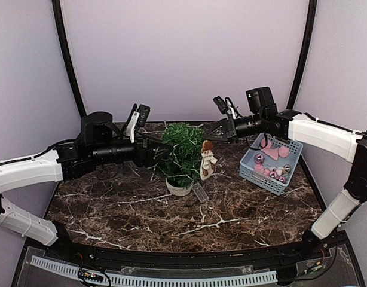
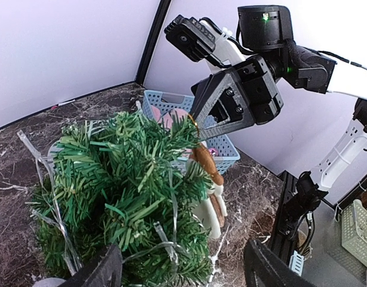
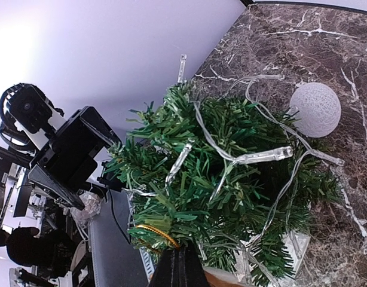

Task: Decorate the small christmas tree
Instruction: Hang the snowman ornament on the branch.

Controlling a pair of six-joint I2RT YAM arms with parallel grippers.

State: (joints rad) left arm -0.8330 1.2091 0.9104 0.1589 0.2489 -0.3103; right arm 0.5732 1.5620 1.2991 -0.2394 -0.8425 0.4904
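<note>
The small christmas tree (image 1: 182, 152) stands mid-table in a pale pot (image 1: 179, 188), wound with a clear light string (image 3: 255, 156). My right gripper (image 1: 207, 136) is at the tree's upper right, shut on the gold hanging loop (image 3: 153, 232) of a doll ornament (image 1: 207, 160) with brown hair and a white dress. The doll hangs against the tree's right side. My left gripper (image 2: 183, 272) is open at the tree's left side, with foliage (image 2: 124, 179) between its wide jaws. The left wrist view also shows the right gripper (image 2: 196, 127) and the doll (image 2: 210, 191).
A blue basket (image 1: 264, 182) holding pink ornaments and small bells stands at the right, under the right arm. A white textured ball (image 3: 315, 109) lies on the marble behind the tree. A small clear plastic piece (image 1: 199, 192) lies in front of the pot.
</note>
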